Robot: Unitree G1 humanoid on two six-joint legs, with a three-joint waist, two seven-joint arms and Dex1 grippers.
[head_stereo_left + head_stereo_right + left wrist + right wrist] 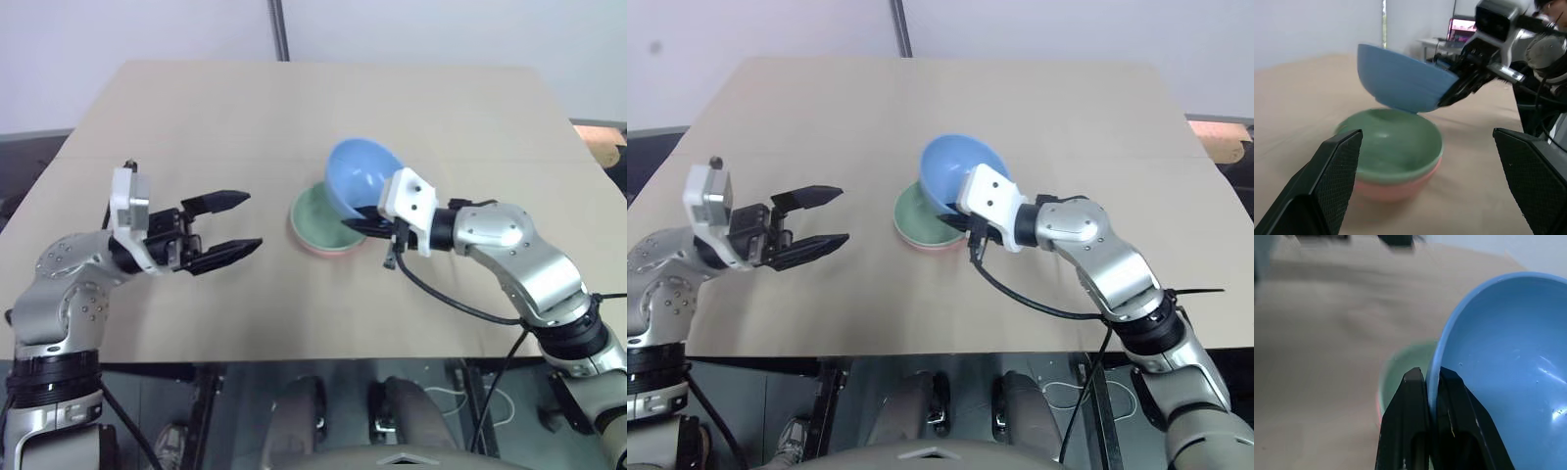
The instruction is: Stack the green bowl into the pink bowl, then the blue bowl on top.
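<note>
- Left eye view: the right gripper (364, 226) reaches in from the right with its arm bent at the elbow, pointing leftward and slightly down, its two black fingers pinched together on the rim of the small round sky-blue plastic bowl (361, 176).
- The blue bowl is held in the air, tilted so its opening faces up and toward the near side, just above and slightly right of the other two bowls.
- The right wrist view shows the fingers (1410, 426) closed on either side of the blue rim, one inside the bowl and one outside.
- The small round pale mint-green plastic bowl (315, 217) sits nested inside the small round salmon-pink plastic bowl (315, 251), of which a thin rim shows beneath it; the pair rests upright near the middle of the table.
- The left gripper (232, 223) hovers well left of the bowls, about level and pointing right toward them, its fingers spread wide apart and holding nothing.
- The surface is a plain light tan wooden table (245, 117), bare apart from the bowls.
- Beyond its far edge stand a pale wall and a thin dark vertical pole (279, 29).
- The left wrist view shows a lit laptop screen (1463, 28) on a desk in the background.
</note>
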